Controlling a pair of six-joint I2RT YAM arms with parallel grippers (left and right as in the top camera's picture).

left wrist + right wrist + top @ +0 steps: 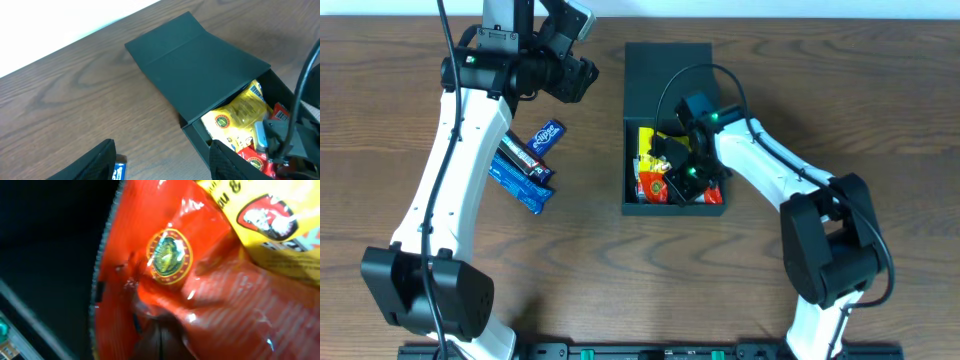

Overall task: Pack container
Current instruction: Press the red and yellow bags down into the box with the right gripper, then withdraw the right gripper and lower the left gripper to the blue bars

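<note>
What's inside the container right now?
A yellow packet and a red packet lie inside the container. The right tool hangs over them, covering whatever lies beneath it.

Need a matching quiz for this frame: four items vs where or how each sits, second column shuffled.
Items:
1. yellow packet
2. red packet
3. blue snack bars
4. flap lid

Places or states:
A. on the table, outside the container
B. folded back open, nothing on it
C. in the container, filling most of the right wrist view
D. in the container, at the end by the flap hinge

Pairs: 1-D, 2-C, 3-A, 4-B
</note>
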